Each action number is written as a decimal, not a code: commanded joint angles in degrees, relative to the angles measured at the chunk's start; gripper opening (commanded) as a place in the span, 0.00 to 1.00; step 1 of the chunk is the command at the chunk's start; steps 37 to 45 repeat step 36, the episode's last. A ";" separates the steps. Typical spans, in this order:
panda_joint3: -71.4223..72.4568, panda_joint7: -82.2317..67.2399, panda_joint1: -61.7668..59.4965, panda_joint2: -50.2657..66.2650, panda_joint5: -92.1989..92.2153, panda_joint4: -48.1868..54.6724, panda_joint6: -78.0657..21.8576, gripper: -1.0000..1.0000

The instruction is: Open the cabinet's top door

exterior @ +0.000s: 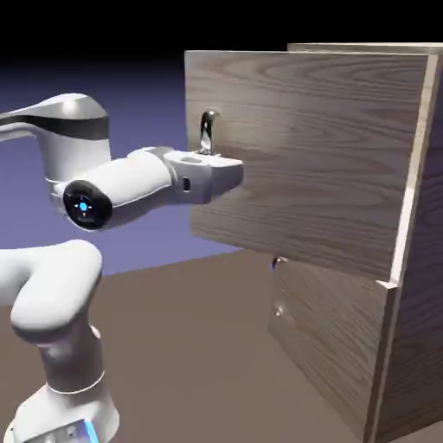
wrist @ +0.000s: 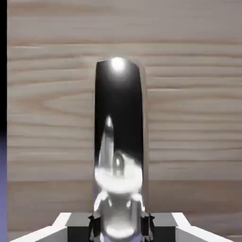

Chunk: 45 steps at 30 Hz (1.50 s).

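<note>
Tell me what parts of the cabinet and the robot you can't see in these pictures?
- Inside of the cabinet: exterior view, hidden behind the swung-out top door.
- Fingertips of the tool: exterior view, hidden behind the hand's body; hand view, mostly covered by the shiny handle.
- Cabinet's bottom and right side: exterior view, cut off by the picture's edges.
- Lower panel's small knob: exterior view, too small to make out.

No readable text, label or number shows anywhere.

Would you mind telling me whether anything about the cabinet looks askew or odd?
The top door stands swung out from the cabinet, pulled by the hand shut on its handle. Nothing looks damaged.
</note>
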 commanded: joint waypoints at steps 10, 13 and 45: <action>-20.76 -2.54 5.64 9.26 -17.71 11.33 -18.11 0.00; -26.99 -3.34 10.15 12.70 -22.28 16.92 -24.12 0.00; -58.06 -0.33 53.89 19.46 -38.02 60.60 -58.26 1.00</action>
